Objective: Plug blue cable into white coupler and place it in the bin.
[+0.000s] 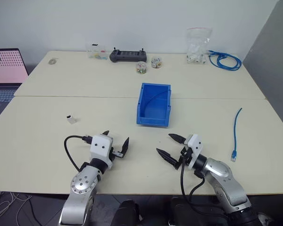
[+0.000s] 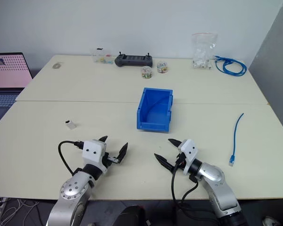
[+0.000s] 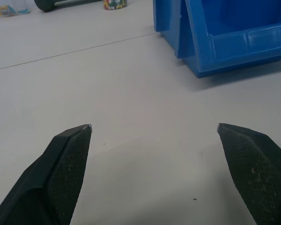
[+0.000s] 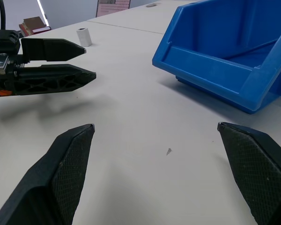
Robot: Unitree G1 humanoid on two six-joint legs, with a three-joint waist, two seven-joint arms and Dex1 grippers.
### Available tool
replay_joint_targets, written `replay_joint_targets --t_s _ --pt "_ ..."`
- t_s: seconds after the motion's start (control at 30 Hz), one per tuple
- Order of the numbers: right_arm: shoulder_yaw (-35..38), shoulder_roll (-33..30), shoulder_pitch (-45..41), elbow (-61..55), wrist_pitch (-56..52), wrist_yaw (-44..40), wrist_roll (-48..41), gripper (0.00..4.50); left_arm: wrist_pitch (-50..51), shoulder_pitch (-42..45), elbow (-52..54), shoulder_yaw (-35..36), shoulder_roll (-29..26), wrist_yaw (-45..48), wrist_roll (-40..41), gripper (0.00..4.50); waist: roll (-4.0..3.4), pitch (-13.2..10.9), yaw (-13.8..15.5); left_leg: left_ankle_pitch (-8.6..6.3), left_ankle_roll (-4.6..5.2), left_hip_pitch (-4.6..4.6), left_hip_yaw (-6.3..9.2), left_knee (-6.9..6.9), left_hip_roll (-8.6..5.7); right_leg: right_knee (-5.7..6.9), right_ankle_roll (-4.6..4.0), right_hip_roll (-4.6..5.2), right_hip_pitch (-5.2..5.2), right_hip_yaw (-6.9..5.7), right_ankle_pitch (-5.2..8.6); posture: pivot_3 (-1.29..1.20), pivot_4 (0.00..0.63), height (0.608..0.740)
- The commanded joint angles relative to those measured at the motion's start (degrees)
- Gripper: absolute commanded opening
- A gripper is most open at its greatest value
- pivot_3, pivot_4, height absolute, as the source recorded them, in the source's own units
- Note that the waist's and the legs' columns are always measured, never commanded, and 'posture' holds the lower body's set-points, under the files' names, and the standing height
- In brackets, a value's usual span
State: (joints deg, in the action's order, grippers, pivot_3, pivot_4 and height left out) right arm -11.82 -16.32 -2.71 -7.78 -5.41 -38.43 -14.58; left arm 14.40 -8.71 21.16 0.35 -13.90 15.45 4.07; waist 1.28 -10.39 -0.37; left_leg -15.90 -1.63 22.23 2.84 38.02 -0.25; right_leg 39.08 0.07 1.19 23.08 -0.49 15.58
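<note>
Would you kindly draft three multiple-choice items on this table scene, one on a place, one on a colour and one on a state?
1. Where does the blue cable lie?
A. Inside the bin
B. On the table, to the right of the bin
C. In the left gripper

2. What colour is the bin?
A. Blue
B. White
C. Black

3. How do the left gripper and right gripper stand?
A. Both shut
B. One holds the white coupler
C. Both open, holding nothing

Answers: 1 B, the cable rests stretched on the tabletop to the bin's right. 2 A, its walls are blue. 3 C, the fingers are spread above bare table, and the white coupler sits alone on the left.
</note>
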Motion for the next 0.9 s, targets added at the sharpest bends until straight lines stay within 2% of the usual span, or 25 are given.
replay_joint_targets --t_s 0.03,0.57,0.9 --pt "0.7 -0.2 -0.6 -0.5 1.4 -0.5 0.0 4.47 -0.6 -0.7 2.6 -0.1 0.3 -0.1 0.6 4.5 0.0 0.0 0.0 0.0 0.0 0.0 0.0 0.0 0.0 0.0 0.0 0.0 0.0 0.0 0.0 0.0 0.15 0.74" --pt "0.6 -0.5 -0.4 0.0 2.3 -0.7 0.2 4.47 -0.7 -1.1 5.0 1.1 0.0 1.5 3.1 4.5 0.0 0.0 0.0 0.0 0.0 0.0 0.0 0.0 0.0 0.0 0.0 0.0 0.0 0.0 0.0 0.0 0.15 0.74" --pt "0.9 -0.8 0.3 -0.8 2.2 0.2 0.4 4.47 -0.7 -3.4 6.0 0.2 -2.3 8.6 8.8 4.5 0.0 0.0 0.0 0.0 0.0 0.0 0.0 0.0 0.0 0.0 0.0 0.0 0.0 0.0 0.0 0.0 0.15 0.74"
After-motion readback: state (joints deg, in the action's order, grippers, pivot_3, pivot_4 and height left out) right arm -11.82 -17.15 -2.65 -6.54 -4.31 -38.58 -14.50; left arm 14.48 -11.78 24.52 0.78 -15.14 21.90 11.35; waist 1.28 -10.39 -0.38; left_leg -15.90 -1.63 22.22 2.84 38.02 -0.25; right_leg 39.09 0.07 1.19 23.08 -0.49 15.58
